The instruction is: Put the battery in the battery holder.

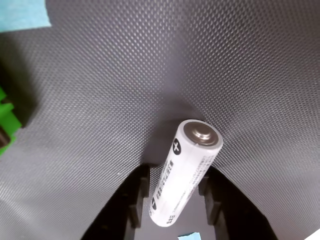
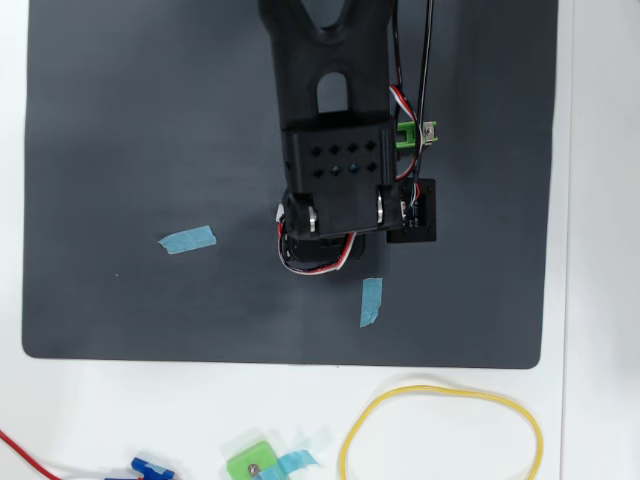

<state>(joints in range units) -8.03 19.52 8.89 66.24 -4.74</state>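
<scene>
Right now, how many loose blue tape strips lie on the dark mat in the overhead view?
2. One tape strip lies left of the arm; the other strip lies just below it, near the mat's lower edge. The arm may hide more.

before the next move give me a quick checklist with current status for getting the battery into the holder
1. Battery held between the gripper fingers: ok, wrist view shows it clamped.
2. Battery lifted off the mat: not yet, it is still on the mat.
3. Battery holder located: ok, green end shows beside the arm in the overhead view; the rest is hidden.
4. Holder slot clear: cannot tell.
5. Battery lined up with the holder: not ok, green frame sits far left in the wrist view.
6. Polarity match: cannot tell.
</scene>
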